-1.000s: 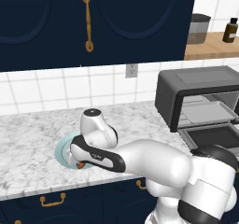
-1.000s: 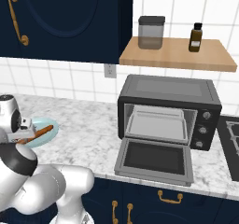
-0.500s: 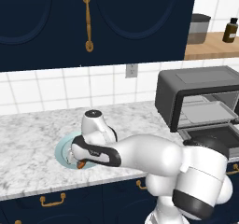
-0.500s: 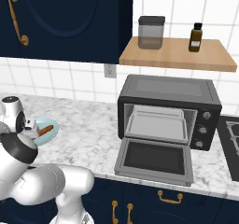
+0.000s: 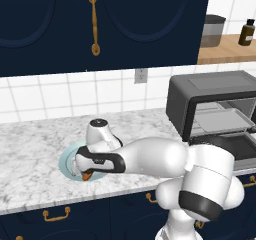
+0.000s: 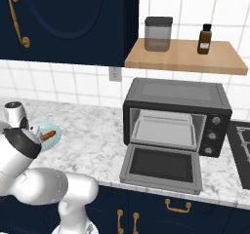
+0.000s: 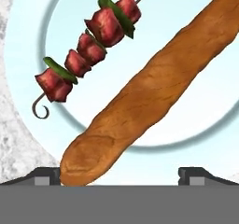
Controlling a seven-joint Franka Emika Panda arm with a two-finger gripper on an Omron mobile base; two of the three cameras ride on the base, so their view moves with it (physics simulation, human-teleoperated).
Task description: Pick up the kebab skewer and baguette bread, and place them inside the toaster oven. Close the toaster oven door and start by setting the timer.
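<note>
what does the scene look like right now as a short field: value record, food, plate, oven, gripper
plate: pale blue plate on the marble counter, left of the oven
kebab skewer: kebab skewer lies on the plate, red meat chunks with green pieces
baguette bread: baguette bread lies on the plate beside the skewer, apart from it
toaster oven: toaster oven on the counter, tray inside
toaster oven door: toaster oven door folded down, open
gripper: gripper open, low over the plate, baguette's near end by one fingertip, nothing held
</note>
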